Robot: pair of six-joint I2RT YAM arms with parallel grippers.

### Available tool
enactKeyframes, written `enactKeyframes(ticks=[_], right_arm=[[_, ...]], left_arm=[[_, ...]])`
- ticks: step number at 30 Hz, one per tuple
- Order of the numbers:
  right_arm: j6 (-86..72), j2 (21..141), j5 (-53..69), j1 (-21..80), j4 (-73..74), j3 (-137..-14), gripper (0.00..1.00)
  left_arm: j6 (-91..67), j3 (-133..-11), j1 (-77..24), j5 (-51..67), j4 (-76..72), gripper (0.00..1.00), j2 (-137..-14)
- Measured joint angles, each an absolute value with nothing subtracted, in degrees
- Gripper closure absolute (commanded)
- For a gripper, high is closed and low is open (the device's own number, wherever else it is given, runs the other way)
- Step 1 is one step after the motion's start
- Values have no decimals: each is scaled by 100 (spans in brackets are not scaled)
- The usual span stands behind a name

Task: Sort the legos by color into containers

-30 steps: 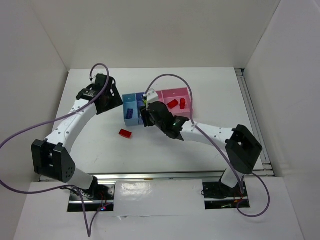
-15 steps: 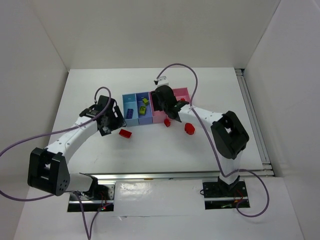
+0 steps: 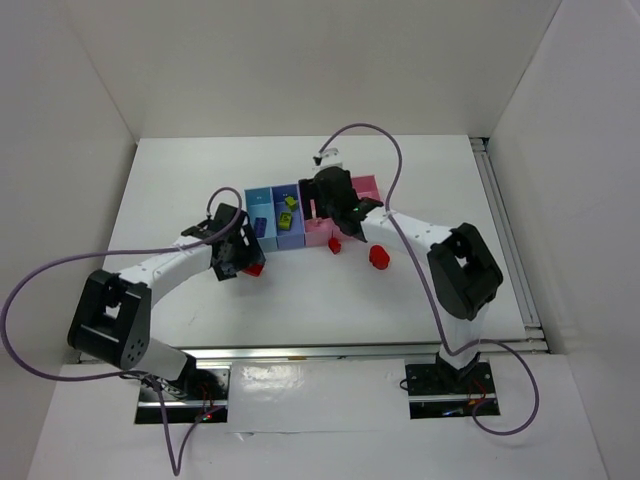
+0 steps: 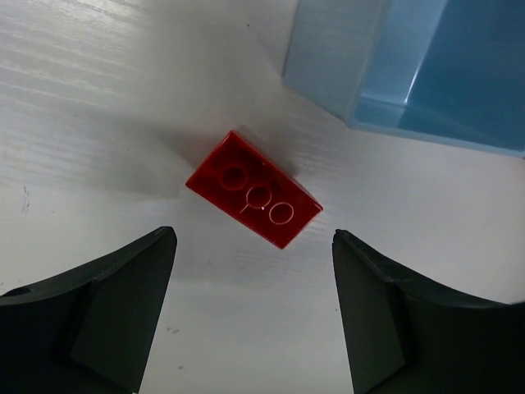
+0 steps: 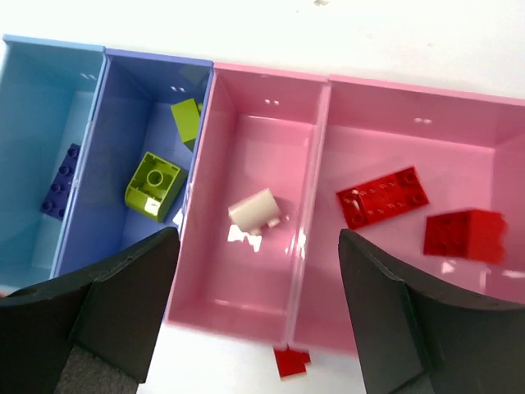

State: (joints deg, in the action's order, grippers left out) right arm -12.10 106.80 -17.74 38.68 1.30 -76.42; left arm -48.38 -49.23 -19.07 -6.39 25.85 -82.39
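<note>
Since half a second ago the left gripper (image 4: 253, 242) has come down toward the table (image 3: 180, 180) and now hangs over the red brick (image 4: 253, 199) it was beside. The right gripper (image 5: 258, 238) has hardly shifted above the containers (image 3: 261, 197). Both sets of fingers are spread wide, holding nothing.

The joined row sits mid-table, nearer the far edge. Its light blue bin (image 5: 33, 90) holds a purple-blue brick (image 5: 59, 193). The periwinkle bin (image 5: 131, 90) holds two lime green bricks (image 5: 153, 185), the narrow pink bin (image 5: 262, 271) a white piece (image 5: 256, 212), and the wider pink bin (image 5: 394, 107) two red ones (image 5: 382, 197).

The red brick lies untouched just off the light blue bin's near corner, three circles showing on its face. Two loose red legos (image 3: 379, 257) lie on the near-edge side of the pink bins.
</note>
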Motion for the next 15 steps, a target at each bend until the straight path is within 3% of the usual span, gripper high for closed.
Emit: enactKeyframes(ticks=[9,13,15], right_arm=[[-1387,9054,-1981,3857,196,-6751,15],[-1411,8543,-2029,3835,263,-6482,15],[-1435,8425,-2047,3820,318,-6383,15]], left_arm=[[-5004,-4873,-2038,-788,2156,16,-8790],[-5085,-4888,-2075,-878,2049,26,-8949],[-5133,-4904,-2078,-913,2005,37,-8989]])
